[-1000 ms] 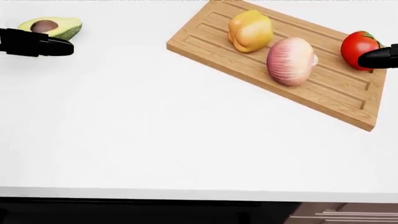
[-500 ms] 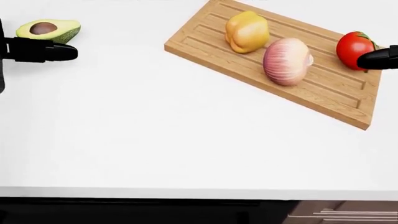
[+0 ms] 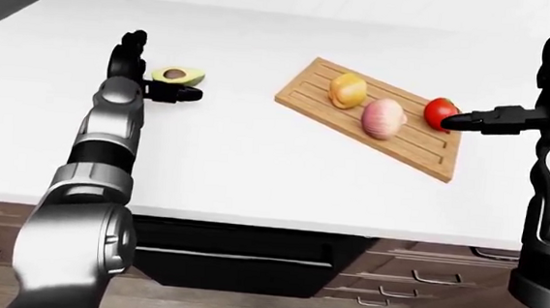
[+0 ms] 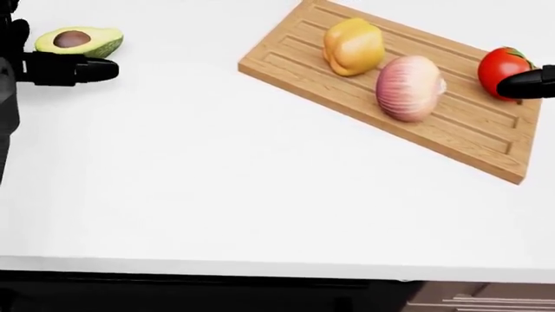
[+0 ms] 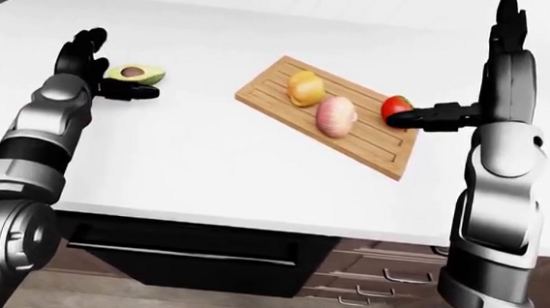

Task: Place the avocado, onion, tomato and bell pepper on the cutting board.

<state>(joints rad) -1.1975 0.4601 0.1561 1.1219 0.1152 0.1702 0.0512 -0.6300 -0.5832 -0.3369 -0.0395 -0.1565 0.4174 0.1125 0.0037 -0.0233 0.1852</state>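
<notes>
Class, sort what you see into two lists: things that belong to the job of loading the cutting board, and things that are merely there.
Belongs to the job:
avocado, on the counter, off the board
bell pepper, on the board
onion, on the board
tomato, at the board's right end
cutting board

Merely there:
white counter
drawers below it

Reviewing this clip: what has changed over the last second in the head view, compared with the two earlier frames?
Little. The whole head view shifts slightly, so the camera moved. The left hand reaches a bit further in beside the avocado, which stays on the counter, ungrasped. Bell pepper, onion and tomato stay on the cutting board, right hand by the tomato.
</notes>
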